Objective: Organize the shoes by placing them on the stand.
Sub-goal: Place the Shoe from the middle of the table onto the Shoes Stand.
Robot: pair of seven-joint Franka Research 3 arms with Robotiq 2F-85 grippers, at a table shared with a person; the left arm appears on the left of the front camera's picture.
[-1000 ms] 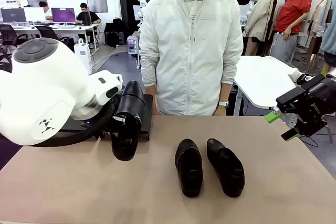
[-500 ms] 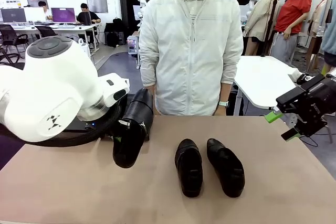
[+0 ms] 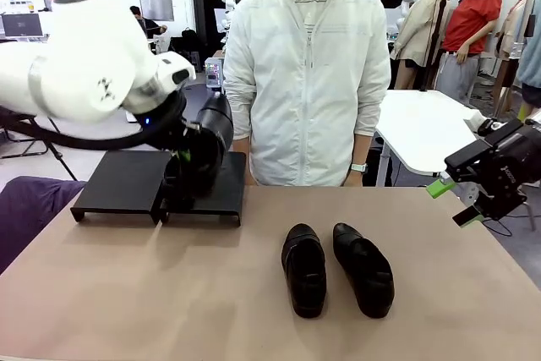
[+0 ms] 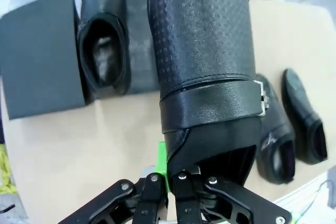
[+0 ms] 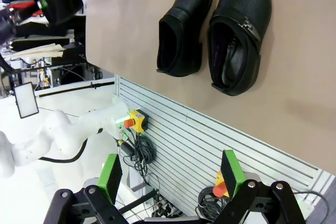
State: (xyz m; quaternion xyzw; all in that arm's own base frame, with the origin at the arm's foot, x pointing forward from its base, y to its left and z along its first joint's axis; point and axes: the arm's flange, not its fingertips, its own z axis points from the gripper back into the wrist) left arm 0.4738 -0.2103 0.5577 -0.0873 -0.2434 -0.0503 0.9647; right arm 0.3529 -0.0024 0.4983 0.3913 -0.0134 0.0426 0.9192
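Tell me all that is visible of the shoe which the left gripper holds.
The shoe is a black loafer of finely perforated, slightly glossy leather, with a smooth strap and a small metal buckle. The left gripper is shut on its heel rim. It hangs over the stand, beside a second shoe standing there.

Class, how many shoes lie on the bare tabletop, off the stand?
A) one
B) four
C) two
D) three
C: one shoe and its neighbour lie side by side on the table; a third shoe sits on the stand, and the left gripper holds the fourth shoe.
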